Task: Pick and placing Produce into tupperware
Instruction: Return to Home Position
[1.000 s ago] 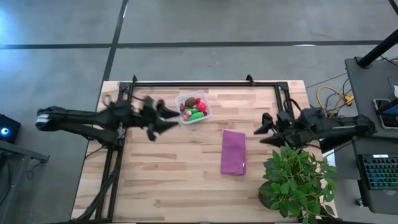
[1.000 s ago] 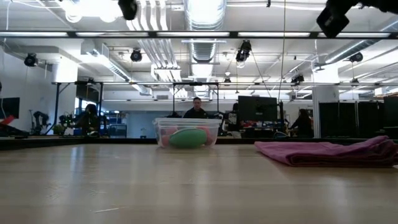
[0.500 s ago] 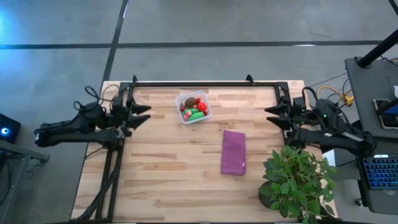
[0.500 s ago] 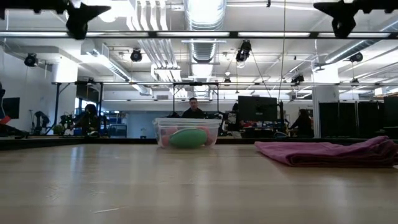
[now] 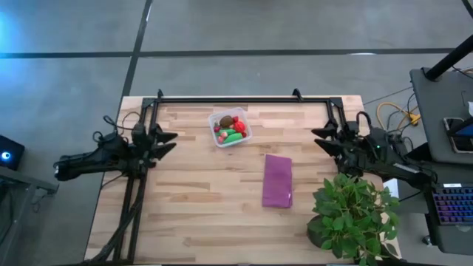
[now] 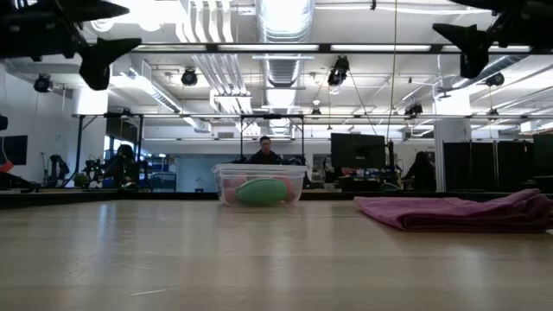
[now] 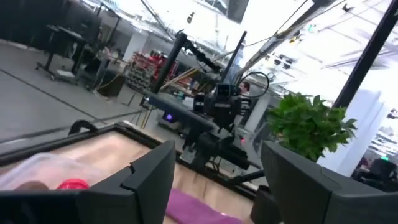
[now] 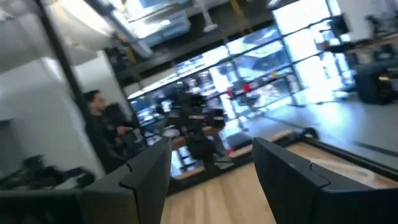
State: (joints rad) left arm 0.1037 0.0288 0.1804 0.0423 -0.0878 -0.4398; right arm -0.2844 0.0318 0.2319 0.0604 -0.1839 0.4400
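The clear square tupperware stands on its base on the table toward the far edge and holds the produce: red round pieces, green ones and a brown oval. In the low view the tupperware shows a green piece inside. My left gripper is open, raised near the table's left edge, well left of the tupperware. My right gripper is open, raised near the table's right edge. Both hold nothing.
A purple cloth lies flat right of the table's middle. A potted plant stands at the near right corner. A black frame rail runs along the far edge. A person sits in the room beyond.
My left gripper has drawn back from beside the tupperware toward the table's left edge and come down. My right gripper has shifted toward the far edge near the table's right edge. The tupperware and cloth have stayed put.
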